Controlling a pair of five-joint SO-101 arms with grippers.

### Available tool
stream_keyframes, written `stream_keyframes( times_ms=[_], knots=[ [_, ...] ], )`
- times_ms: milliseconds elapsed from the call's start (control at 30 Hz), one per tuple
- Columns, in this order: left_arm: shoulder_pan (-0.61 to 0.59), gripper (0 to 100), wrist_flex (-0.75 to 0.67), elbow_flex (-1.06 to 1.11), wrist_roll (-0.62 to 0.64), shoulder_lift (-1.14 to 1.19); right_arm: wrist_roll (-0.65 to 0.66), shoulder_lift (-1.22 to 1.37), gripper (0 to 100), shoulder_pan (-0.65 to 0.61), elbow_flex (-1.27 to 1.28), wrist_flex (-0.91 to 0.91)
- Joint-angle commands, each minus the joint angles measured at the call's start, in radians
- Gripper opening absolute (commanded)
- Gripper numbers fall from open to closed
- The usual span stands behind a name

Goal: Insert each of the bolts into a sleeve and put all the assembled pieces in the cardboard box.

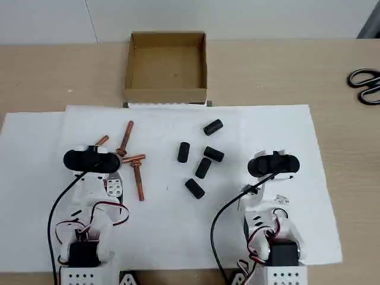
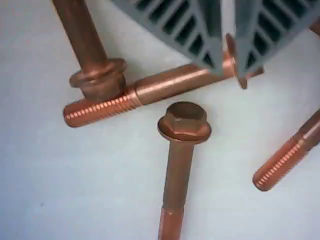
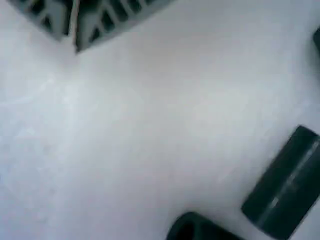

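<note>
White sheet (image 1: 267, 237); left wrist view: left hand (image 2: 229, 67) is shut over bolt (image 2: 170, 85) head.

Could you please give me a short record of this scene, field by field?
bolts: four visible, copper, loose on the white sheet
sleeves: five, black, loose mid-sheet, none holding a bolt
cardboard box: beyond the sheet, empty
left gripper: shut, over the head end of one of the bolts
right gripper: shut, over bare sheet beside the sleeves
scissors: near the right edge of the table
</note>
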Motion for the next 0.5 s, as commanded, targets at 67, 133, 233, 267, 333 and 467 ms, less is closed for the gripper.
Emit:
stream_keyframes(
  times_ms=[67,133,233,267,333,467],
  knots=[
    [0.000,1,0.000,-0.004,0.005,-0.008,-0.015,-0.015,0.4,-0.005,-0.009,-0.016],
    [0.000,1,0.000,-0.004,0.005,-0.008,-0.014,-0.012,0.4,0.004,-0.046,0.008],
    [0.000,1,0.000,-0.004,0.005,-0.008,-0.014,-0.010,0.4,-0.004,-0.184,0.062],
    [0.000,1,0.000,-0.004,0.005,-0.008,-0.014,-0.008,0.4,-0.005,-0.239,0.065],
    [0.000,1,0.000,-0.004,0.005,-0.008,-0.011,-0.007,0.4,-0.019,-0.321,0.065],
    [0.000,1,0.000,-0.004,0.005,-0.008,-0.006,-0.007,0.4,-0.065,-0.390,0.102]
  ],
)
